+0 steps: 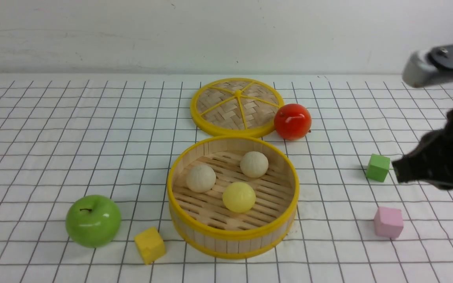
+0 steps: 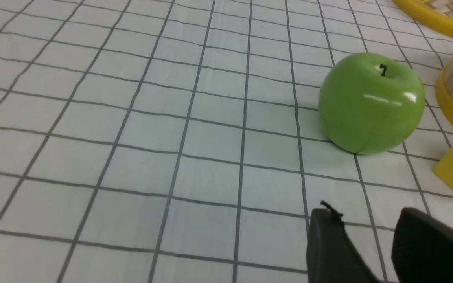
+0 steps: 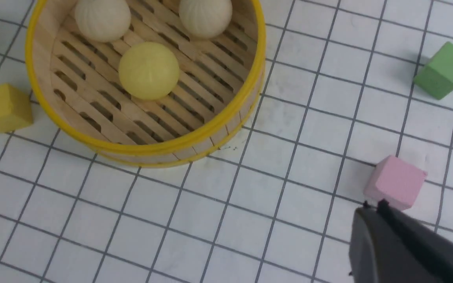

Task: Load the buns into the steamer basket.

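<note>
Nearest, a yellow cube and a green apple sat on the gridded worktop, left of the steamer basket. All three buns lay on its slatted floor: the pale yellow bun in front, two cream buns behind. The left gripper held its jaws spread and empty near the apple. The right gripper hung with jaws pressed together, empty, by a pink cube and a green cube. Farthest lay a woven lid and a red fruit.
</note>
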